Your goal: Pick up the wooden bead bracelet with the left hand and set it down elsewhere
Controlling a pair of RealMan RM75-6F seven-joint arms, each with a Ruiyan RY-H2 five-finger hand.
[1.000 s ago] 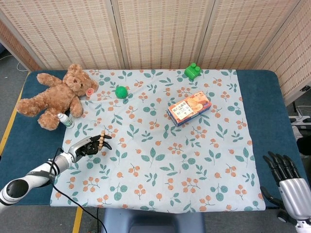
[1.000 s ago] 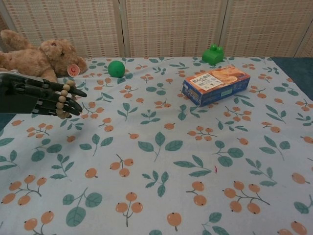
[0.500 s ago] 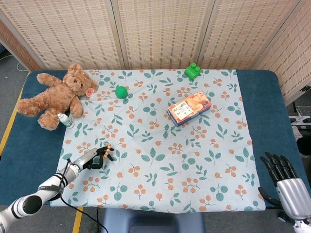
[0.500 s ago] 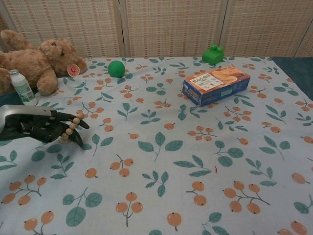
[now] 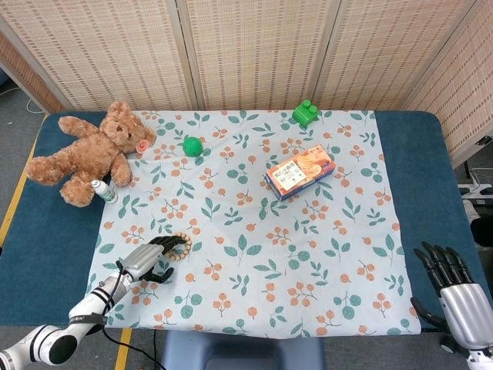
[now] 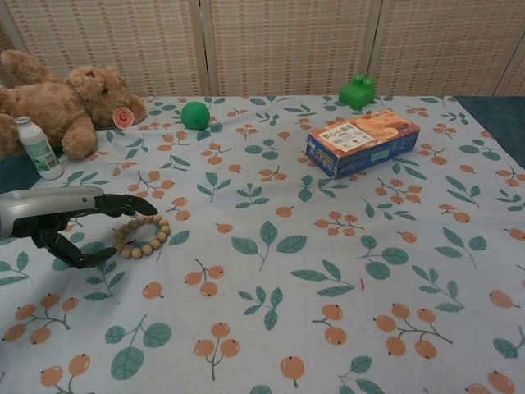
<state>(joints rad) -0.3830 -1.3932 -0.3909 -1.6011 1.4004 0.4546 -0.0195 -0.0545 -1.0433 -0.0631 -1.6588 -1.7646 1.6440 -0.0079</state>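
Woven reed screen panels behind; a blue table (image 5: pixel 46 231) covered by a white cloth printed with leaves and orange berries (image 5: pixel 308 254).

The wooden bead bracelet (image 6: pixel 141 236) lies flat on the cloth as an open ring near the front-left part of the table, and in the head view (image 5: pixel 178 248) it sits just past the fingertips. The left hand (image 6: pixel 61 223), black fingers with a silver back, is low over the cloth with fingers spread apart and holding nothing. Upper fingers reach out above the bracelet's far side and the thumb curls below, so the ring sits in the mouth of the hand. Whether any fingertip touches a bead I cannot tell. Reads as a release: bracelet placed, hand opened wide so it can come away without dragging the beads.

The right hand (image 5: pixel 454 289) is parked off the cloth at the front-right corner, fingers apart and pointing up, holding nothing, out of the way since the task is left-only.

Other items, all well apart from the bracelet:
- brown plush teddy bear (image 5: pixel 85 150) at far left
- small white bottle with green label (image 6: pixel 37 146) beside the bear
- green ball (image 5: pixel 192 146)
- green toy block (image 5: pixel 305 113) at the far edge
- orange and blue snack box (image 5: pixel 300 172) near centre

Judgement: placement looks done, only retraction left; risk is a finger snagging the loop.
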